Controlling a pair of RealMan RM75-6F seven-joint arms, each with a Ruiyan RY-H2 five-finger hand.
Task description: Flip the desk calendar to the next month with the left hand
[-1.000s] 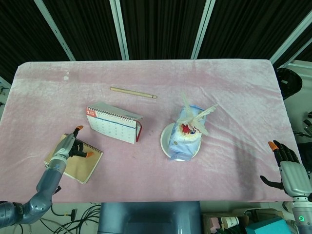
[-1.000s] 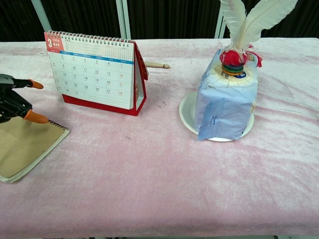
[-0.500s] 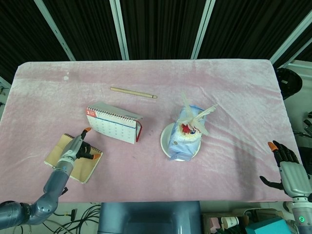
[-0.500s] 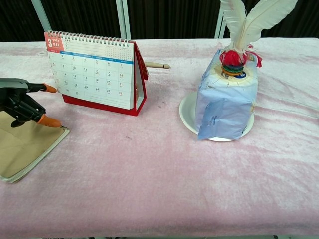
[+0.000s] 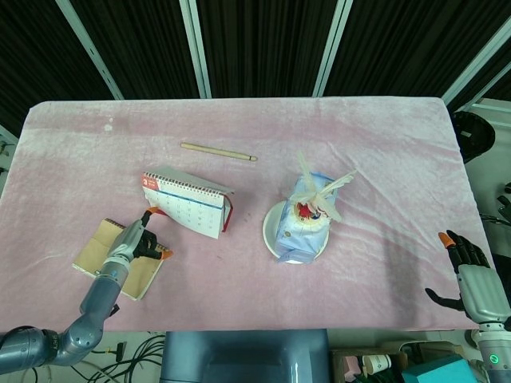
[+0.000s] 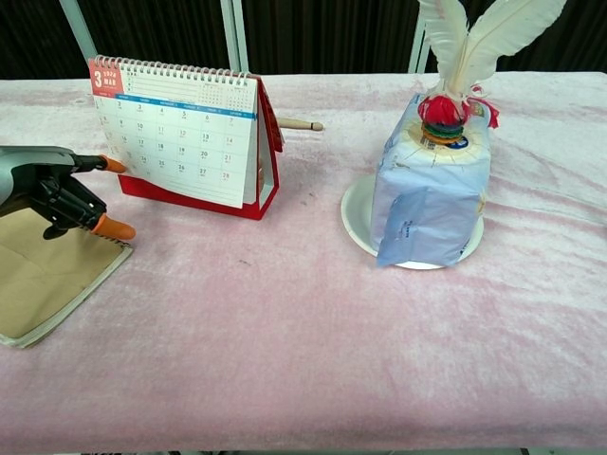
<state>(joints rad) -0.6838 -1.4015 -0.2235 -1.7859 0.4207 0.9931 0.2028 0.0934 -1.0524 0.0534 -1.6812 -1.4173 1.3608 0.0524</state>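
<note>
Now the fingers (image 6: 112,165) touch the desk calendar's (image 6: 180,133) lower left edge.

- Our left hand (image 5: 137,242) hovers over the notebook (image 5: 104,259) near the table's (image 5: 383,136) front left edge, an orange fingertip at the desk calendar's (image 5: 188,204) lower left corner.
- Our right hand (image 5: 469,271) sits off the front right corner, fingers apart, holding nothing.
- A pencil (image 5: 218,152) lies behind the calendar; a wrapped package (image 5: 305,219) with feathers sits on a plate (image 5: 274,239) mid-table.
</note>
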